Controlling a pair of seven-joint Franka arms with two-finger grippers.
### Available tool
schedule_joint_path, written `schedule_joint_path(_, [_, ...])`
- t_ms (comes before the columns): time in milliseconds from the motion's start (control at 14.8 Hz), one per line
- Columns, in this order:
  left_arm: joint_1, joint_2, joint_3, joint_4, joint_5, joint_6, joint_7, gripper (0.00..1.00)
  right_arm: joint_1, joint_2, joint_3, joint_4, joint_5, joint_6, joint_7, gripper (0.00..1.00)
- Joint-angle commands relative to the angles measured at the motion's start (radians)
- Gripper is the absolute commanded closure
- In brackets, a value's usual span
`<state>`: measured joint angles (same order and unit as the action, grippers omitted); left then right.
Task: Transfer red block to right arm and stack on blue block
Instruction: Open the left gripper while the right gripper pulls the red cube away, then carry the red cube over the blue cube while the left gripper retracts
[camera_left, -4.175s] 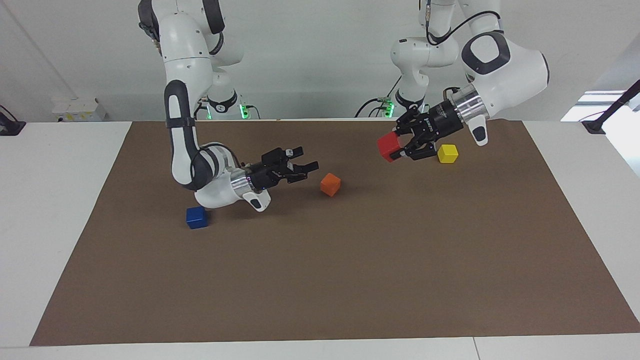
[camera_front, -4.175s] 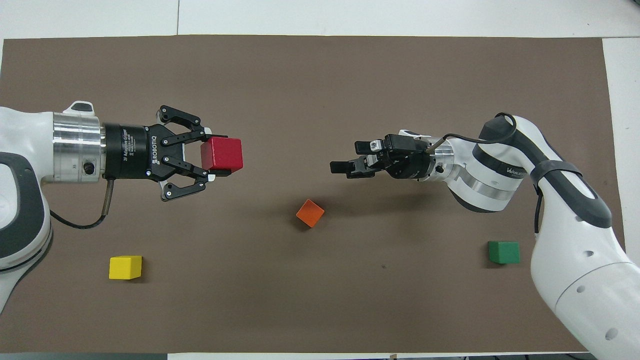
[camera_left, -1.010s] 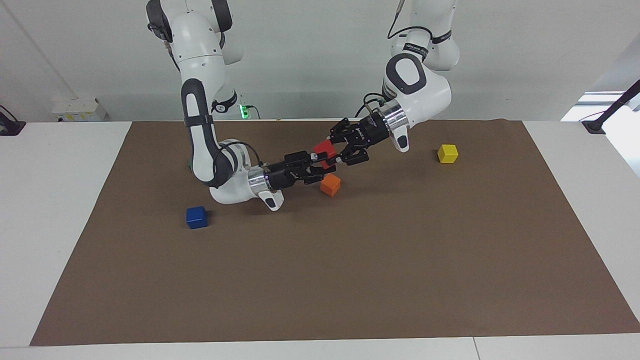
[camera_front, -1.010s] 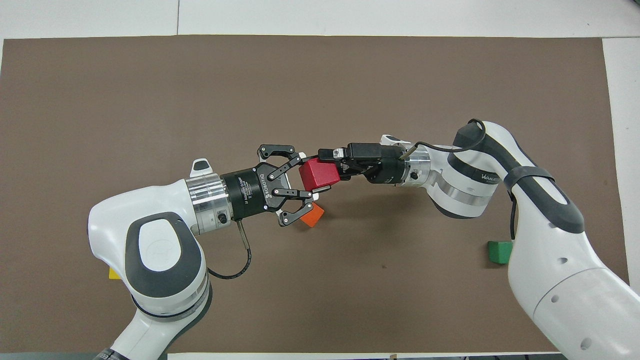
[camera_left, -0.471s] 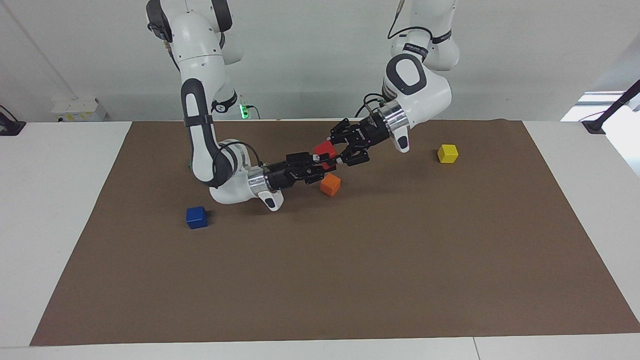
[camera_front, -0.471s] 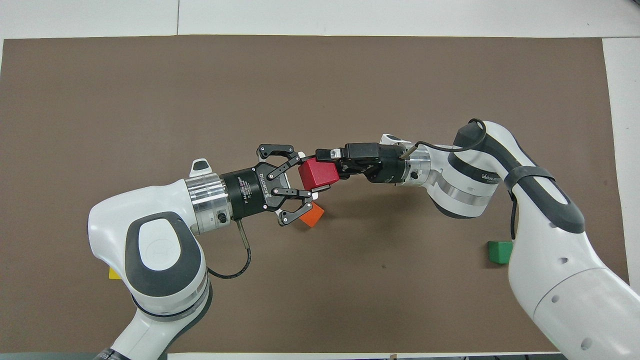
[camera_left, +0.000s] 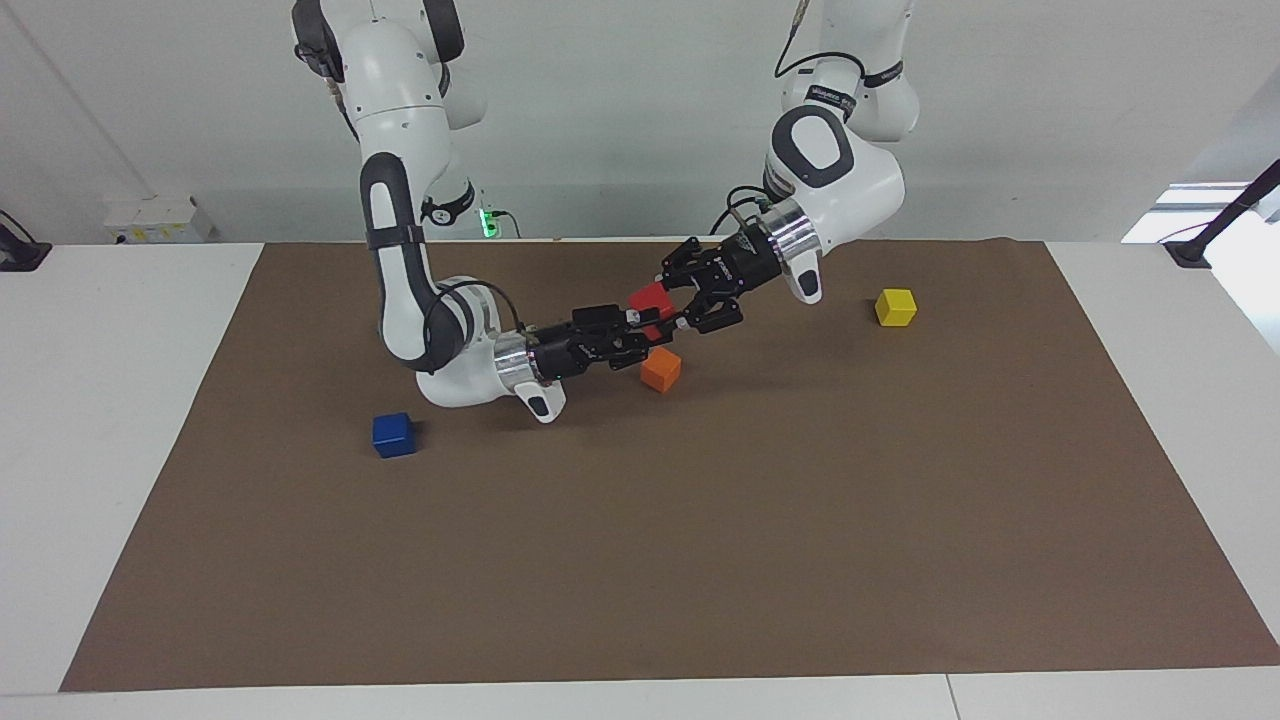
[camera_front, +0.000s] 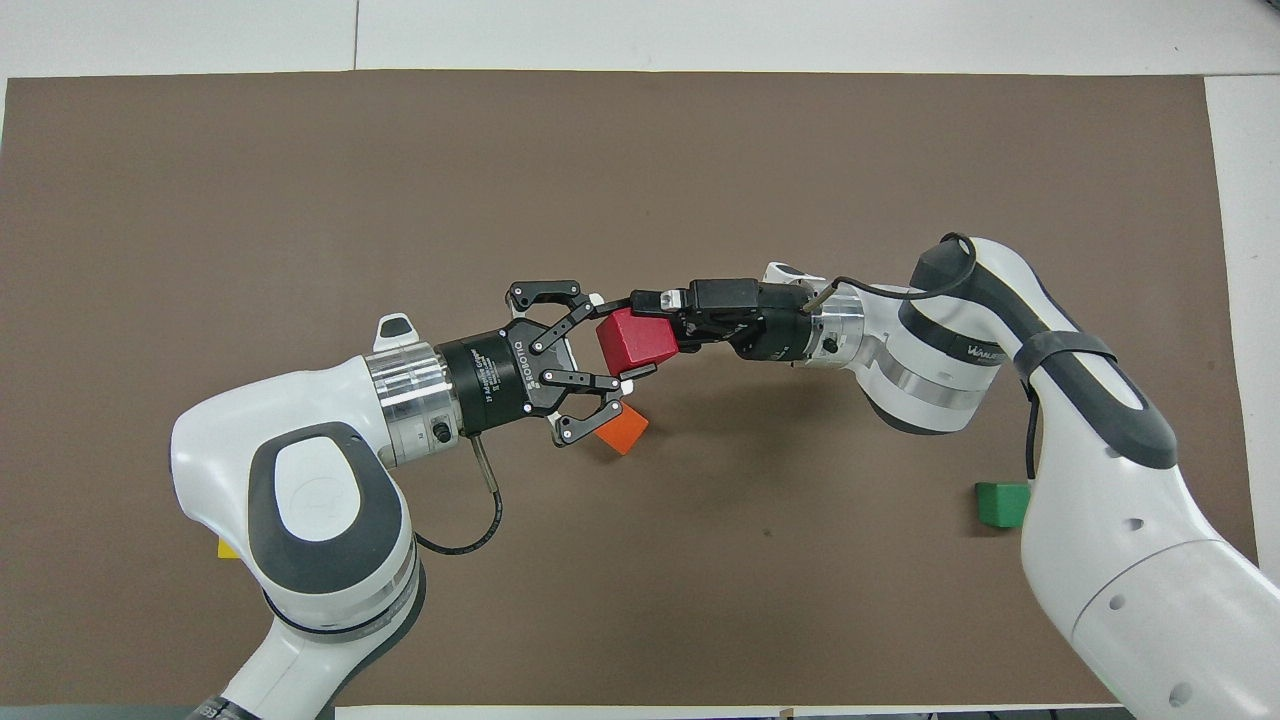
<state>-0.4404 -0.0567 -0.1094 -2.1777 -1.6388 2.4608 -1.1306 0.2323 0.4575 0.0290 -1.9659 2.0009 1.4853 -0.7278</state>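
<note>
Both grippers meet mid-air over the brown mat (camera_left: 700, 520), abt center of table. Red block (camera_front: 637, 339) sits between them, up in the air, above the orange block (camera_left: 661, 369). Right gripper (camera_front: 645, 335) is clamped on the red block, one finger over the top edge, one under. Left gripper (camera_front: 598, 335) has its fingers parted a bit around the block's other end; fingertips sit just beside it, can't tell if touching. Blue block (camera_left: 393, 434) lies on the mat toward right arm's end, well apart from the handover. Yellow block (camera_left: 895, 306) toward left arm's end. Green block (camera_front: 1000, 503) by the right arm, partly hidden.
</note>
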Motion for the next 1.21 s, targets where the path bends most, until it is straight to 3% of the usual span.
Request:
schedule_joint_path(0, [-0.006, -0.005, 0.01, 0.001, -0.021, 0.023, 0.025, 0.0, -0.007, -0.059, 0.003, -0.014, 0.007, 0.059, 0.051, 1.0])
schedule_joint_path(269, [0.064, -0.018, 0.013, -0.022, -0.015, -0.072, 0.047, 0.0, -0.011, -0.101, -0.003, -0.008, 0.001, 0.091, 0.108, 1.0])
schedule_joint_path(539, [0.164, -0.043, 0.014, -0.06, -0.006, -0.181, 0.127, 0.0, -0.039, -0.233, -0.008, -0.005, -0.229, 0.361, 0.162, 1.0])
schedule_joint_path(673, [0.241, -0.048, 0.016, -0.074, 0.031, -0.291, 0.196, 0.0, -0.053, -0.281, -0.009, -0.01, -0.324, 0.42, 0.247, 1.0])
schedule_joint_path(943, [0.411, -0.048, 0.016, -0.071, 0.239, -0.51, 0.291, 0.0, -0.154, -0.341, -0.009, 0.028, -0.644, 0.449, 0.431, 1.0])
schedule_joint_path(1145, [0.511, -0.043, 0.016, -0.044, 0.49, -0.672, 0.399, 0.0, -0.209, -0.341, -0.011, 0.071, -0.918, 0.449, 0.508, 1.0])
